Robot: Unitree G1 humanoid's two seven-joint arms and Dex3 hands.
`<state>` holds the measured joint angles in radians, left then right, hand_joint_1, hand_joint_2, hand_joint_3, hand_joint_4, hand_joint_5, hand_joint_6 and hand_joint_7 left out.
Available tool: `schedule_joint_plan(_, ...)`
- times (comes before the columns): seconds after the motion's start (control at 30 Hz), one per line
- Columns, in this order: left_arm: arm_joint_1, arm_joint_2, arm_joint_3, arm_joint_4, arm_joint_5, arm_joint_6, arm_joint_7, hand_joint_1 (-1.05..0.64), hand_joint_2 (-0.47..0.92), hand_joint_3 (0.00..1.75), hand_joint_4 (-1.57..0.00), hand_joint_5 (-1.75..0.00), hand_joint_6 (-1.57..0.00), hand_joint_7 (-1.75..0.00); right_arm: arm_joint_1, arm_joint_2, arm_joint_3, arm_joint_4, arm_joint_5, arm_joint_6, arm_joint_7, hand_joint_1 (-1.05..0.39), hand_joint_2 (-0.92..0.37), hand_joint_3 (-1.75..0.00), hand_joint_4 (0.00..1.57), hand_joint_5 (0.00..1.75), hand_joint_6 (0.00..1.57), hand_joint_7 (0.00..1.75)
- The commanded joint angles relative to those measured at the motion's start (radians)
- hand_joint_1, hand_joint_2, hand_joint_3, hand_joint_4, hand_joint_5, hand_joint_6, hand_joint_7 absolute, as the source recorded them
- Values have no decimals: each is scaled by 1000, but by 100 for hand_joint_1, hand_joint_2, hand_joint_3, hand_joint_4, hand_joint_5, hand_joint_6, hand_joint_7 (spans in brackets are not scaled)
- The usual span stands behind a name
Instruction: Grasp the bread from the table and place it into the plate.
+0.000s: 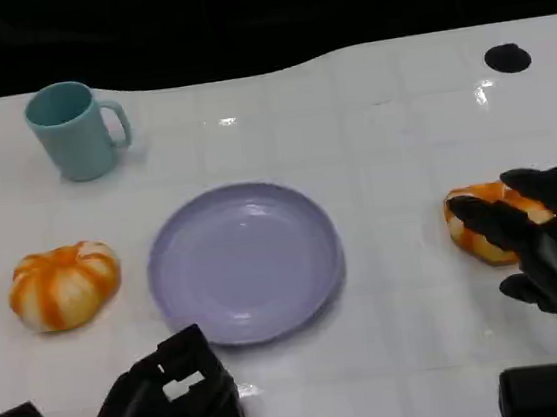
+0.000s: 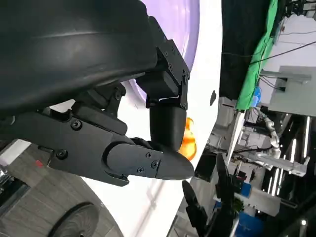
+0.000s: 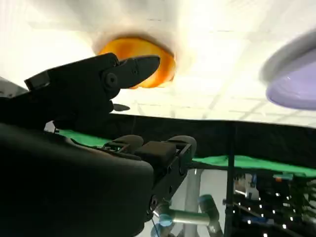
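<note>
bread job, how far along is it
Nothing placed yet: the plate is empty. In hand: the right hand reaches over one bread, fingers apart, no clear grip. Left: grasp, lift and place it. Another bread lies untouched; the left hand is idle.

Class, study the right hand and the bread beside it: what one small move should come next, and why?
Probably lower the open right hand around the bread: its fingers already reach over the bread but look spread, not gripping, and the bread lies on the table, right of the empty plate.
</note>
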<state>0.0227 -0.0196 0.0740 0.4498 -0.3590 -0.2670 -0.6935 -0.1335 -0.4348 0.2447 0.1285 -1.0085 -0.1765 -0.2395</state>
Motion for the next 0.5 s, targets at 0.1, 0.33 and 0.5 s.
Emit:
schedule_joint_plan(0.1,6,9,4,-2,-3,-13,-6,-61,92,22,-80,-175,-71,-154,-87,-19,50,117,-21,38,-22,-45,-83,0,6,39,32,1)
schedule_joint_plan(0.33,9,9,2,-9,-2,-11,-4,-62,92,22,-80,-175,-71,-154,-174,-13,110,254,-24,65,-47,-48,-83,0,5,40,31,0)
schedule_joint_plan(0.5,11,7,1,-5,5,-30,-2,-62,92,23,-80,-175,-71,-154,-235,-4,159,363,-31,83,-81,-51,-83,0,6,41,31,0)
